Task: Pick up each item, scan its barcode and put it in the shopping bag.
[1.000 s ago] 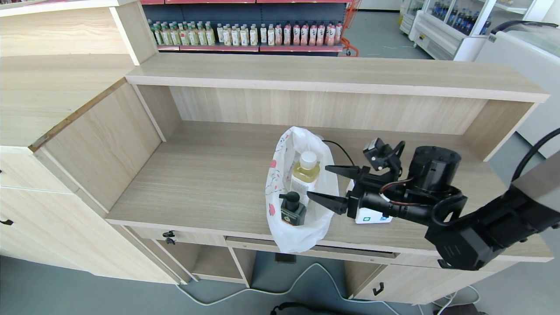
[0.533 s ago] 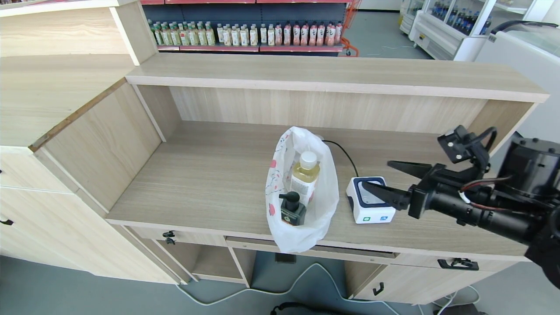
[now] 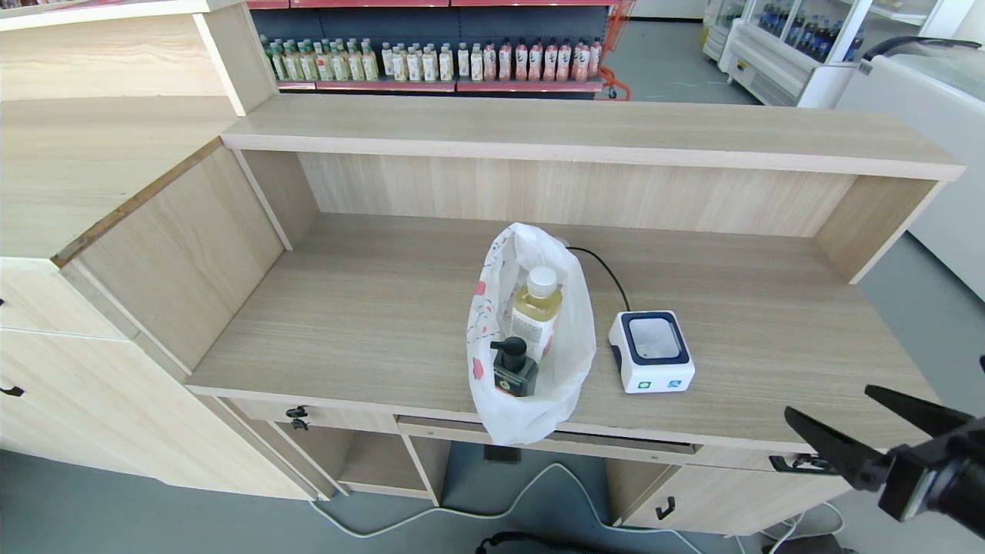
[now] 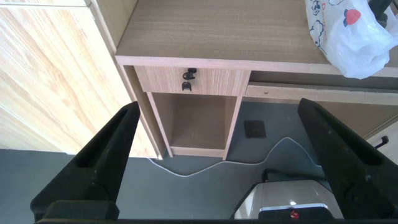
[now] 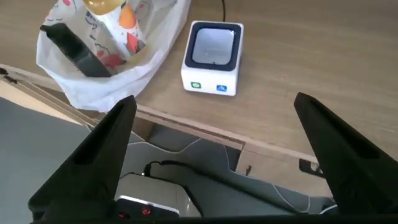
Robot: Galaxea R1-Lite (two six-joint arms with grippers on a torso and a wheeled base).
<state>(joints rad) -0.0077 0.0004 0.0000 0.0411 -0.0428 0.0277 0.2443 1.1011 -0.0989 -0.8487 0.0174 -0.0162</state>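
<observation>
Bag (image 3: 575, 362): upright at middle of front edge of tabletop (image 3: 369, 308), bottom bulging over edge.
Inside bag: bottle (image 3: 536, 312) upright, pump bottle (image 3: 513, 369) in front of it.
Scanner (image 3: 652, 352): just beside bag, toward right edge, near front edge. Cable (image 3: 608, 273) runs behind bag.
Right gripper (image 3: 827, 402): off front right corner of tabletop, jaws wide apart, nothing held.
Left gripper (image 4: 216, 112): off front edge of tabletop, jaws wide apart, nothing held.

No words or numbers can be read. The labels on the yellow bottle (image 3: 536, 309) and the dark pump bottle (image 3: 514, 371) are too small. The scanner (image 3: 652, 351) bears small green and blue square marks on its front.
</observation>
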